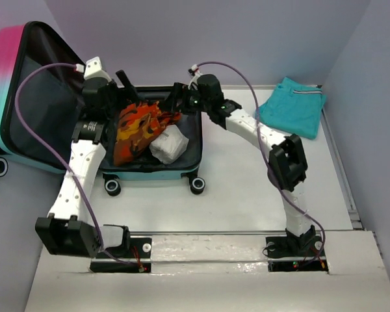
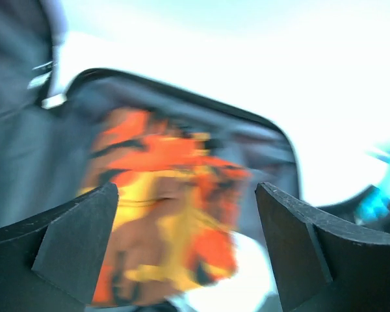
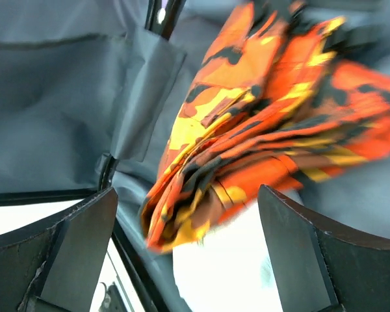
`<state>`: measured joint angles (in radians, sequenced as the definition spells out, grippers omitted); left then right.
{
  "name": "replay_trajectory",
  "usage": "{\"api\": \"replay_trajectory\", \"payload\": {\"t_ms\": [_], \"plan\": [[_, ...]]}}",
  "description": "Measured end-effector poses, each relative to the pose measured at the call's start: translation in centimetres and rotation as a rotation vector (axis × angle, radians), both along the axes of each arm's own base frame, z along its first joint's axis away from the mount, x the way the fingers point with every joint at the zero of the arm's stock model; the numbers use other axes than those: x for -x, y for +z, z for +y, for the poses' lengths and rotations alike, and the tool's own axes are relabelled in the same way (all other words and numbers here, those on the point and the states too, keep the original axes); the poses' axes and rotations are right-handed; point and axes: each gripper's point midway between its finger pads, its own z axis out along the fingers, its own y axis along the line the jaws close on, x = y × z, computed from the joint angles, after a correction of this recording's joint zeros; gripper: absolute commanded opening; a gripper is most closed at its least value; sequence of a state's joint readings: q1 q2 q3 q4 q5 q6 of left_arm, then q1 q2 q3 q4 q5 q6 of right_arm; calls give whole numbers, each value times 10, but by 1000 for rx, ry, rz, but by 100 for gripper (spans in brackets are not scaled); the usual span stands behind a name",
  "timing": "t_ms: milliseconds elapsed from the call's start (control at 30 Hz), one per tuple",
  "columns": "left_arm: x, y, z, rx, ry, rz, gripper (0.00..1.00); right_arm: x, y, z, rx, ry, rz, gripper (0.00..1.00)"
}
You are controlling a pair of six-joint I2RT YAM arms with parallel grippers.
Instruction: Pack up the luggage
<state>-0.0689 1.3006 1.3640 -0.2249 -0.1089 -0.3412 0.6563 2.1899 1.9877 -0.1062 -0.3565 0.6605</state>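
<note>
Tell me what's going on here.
Two robot arms are packing an open suitcase. The left gripper and right gripper both hover open over it, holding nothing. An orange camouflage garment lies inside beside a white bundle. A folded teal garment sits on the table, not yet packed.

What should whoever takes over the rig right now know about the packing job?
Left end effector: open, nothing between its fingers, over the suitcase.
Right end effector: open, nothing held, over the suitcase's far side.
Suitcase: open on the table, lid propped up at the left.
Done: orange camouflage garment and white bundle lie inside.
Left: teal folded garment sits on the table, far right, not yet packed; lid not closed.
</note>
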Motion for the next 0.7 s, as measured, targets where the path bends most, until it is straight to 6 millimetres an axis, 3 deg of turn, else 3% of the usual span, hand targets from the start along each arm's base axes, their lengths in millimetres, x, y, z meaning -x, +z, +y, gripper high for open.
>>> {"api": "replay_trajectory", "payload": {"t_ms": [100, 133, 233, 267, 367, 400, 500, 567, 600, 700], "plan": [[18, 26, -41, 0, -107, -78, 99, -3, 22, -38, -1, -65, -31, 89], [28, 33, -59, 4, -163, -102, 99, -3, 29, -61, -3, -96, -29, 88], [61, 32, -97, 16, -296, -138, 99, -17, 53, -156, -42, -259, -76, 85], [73, 26, -108, 19, -342, -135, 99, -26, 59, -201, -44, -356, -94, 84], [101, 5, -124, 22, -431, -119, 99, -45, 53, -300, -13, -610, -104, 82], [112, -3, -127, 21, -460, -110, 99, -51, 43, -346, 13, -738, -95, 82], [134, -19, -132, 21, -520, -105, 99, -55, 0, -419, 104, -964, -24, 85], [149, -24, -128, 17, -539, -125, 99, -55, -25, -443, 163, -1040, 27, 85], [157, -25, -125, 17, -544, -139, 99, -56, -48, -459, 212, -1084, 70, 86], [167, -20, -119, 9, -543, -191, 99, -63, -89, -481, 331, -1130, 149, 86]]}}
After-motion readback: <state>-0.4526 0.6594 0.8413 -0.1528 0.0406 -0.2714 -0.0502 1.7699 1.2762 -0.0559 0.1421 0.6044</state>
